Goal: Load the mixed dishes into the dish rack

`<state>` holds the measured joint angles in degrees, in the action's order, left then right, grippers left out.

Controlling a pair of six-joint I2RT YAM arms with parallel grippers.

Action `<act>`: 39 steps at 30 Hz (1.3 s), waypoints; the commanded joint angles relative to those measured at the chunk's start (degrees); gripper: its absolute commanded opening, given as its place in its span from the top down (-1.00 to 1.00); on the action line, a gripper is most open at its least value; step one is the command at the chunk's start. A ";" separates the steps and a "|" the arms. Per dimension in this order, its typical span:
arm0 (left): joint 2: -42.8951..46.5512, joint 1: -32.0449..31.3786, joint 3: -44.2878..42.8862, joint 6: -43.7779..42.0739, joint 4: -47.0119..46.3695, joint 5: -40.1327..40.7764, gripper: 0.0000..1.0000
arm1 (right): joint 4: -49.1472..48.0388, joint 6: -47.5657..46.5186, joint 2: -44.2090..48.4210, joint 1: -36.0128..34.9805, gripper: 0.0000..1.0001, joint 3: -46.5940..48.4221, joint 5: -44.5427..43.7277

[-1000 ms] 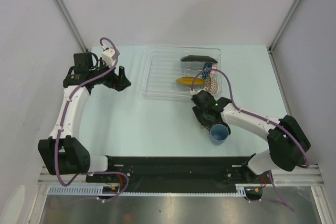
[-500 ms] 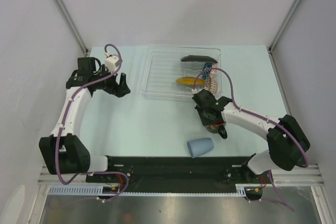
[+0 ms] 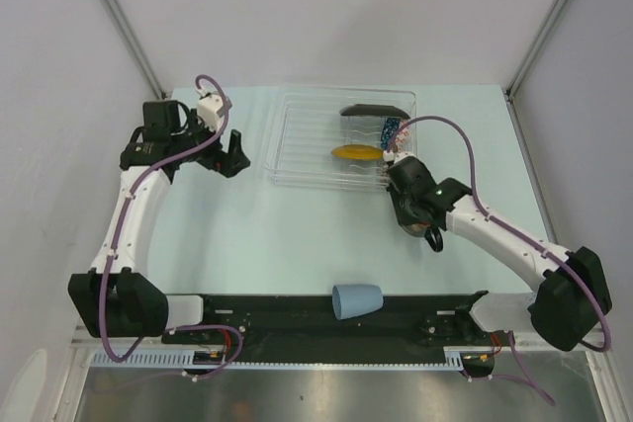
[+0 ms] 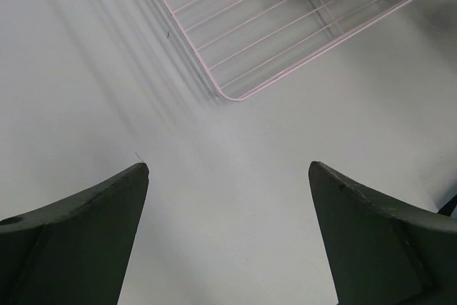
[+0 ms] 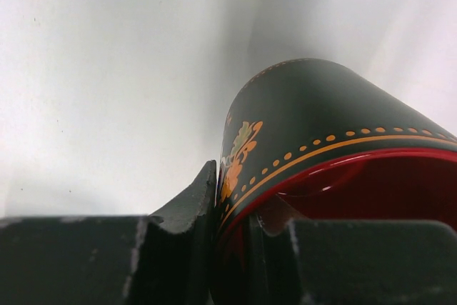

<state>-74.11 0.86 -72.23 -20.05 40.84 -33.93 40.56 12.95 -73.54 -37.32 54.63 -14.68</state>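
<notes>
Cup duty on the right side: right jaws are clenched on the rim of the red-inside cup (image 5: 321, 126), one finger on the dark flowered outside, the other on the red inside. The cup sits just off the dish rack (image 3: 297, 135), at about 5 o'clock from its middle. Whether it is clear of the bench (image 3: 277, 234) I can't tell.

At 9 o'clock of the rack, left jaws hang wide apart and empty over bare bench.

Inside the rack, toward its 3 o'clock side: round yellow dark-rimmed plate (image 3: 356, 153), black square floral plate (image 3: 374, 111), blue mosaic bowl (image 3: 391, 129). Light blue cup (image 3: 356, 299) lies on its side at 6 o'clock, at the near edge, well apart from the rack.

So the step looks like carrying the red cup in. The next move probably needs a lift over the raised wall toward 11 o'clock and a free slot. The blue cup could roll.
</notes>
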 commanded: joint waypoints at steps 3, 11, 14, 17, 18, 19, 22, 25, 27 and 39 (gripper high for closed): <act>1.07 -0.34 -4.06 2.21 -1.20 -0.08 -0.99 | 1.72 -1.97 6.38 1.72 1.00 10.48 -2.64; -1.39 -4.02 -11.08 9.84 -1.91 -4.02 -1.00 | -12.31 0.05 17.36 2.60 1.00 20.16 13.84; -2.01 -4.90 -14.60 14.32 -3.04 -7.62 -0.99 | -26.72 3.12 16.77 3.65 1.00 20.08 22.20; -1.48 -5.70 -17.07 19.59 -5.84 -10.79 -0.99 | -44.20 11.19 11.43 6.64 1.00 20.08 31.15; -1.13 -5.96 -17.85 21.88 -6.64 -13.07 -0.99 | -53.73 19.49 9.75 9.00 1.00 20.08 33.64; -0.35 -6.05 -18.12 24.60 -7.43 -13.87 -1.00 | -58.61 23.66 7.90 9.98 1.00 20.08 37.49; 1.67 -6.14 -17.34 29.44 -11.04 -16.51 -1.00 | -80.05 43.25 -0.79 12.62 1.00 20.08 40.51; 3.52 -6.49 -12.87 35.32 -17.00 -18.45 -0.99 | -99.58 59.57 -8.88 13.06 1.00 20.42 37.63; 4.76 -7.10 -9.36 38.50 -21.75 -19.41 -0.99 | -107.15 66.20 -13.97 13.15 1.00 20.87 35.78; 1.16 -10.27 -0.28 50.63 -42.23 -21.35 -0.99 | -122.38 84.61 -24.28 8.76 1.00 22.98 28.13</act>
<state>-70.98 -8.49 -72.34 25.63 7.70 -53.80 -60.34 90.15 -99.72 -26.89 72.14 17.41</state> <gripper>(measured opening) 0.996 0.195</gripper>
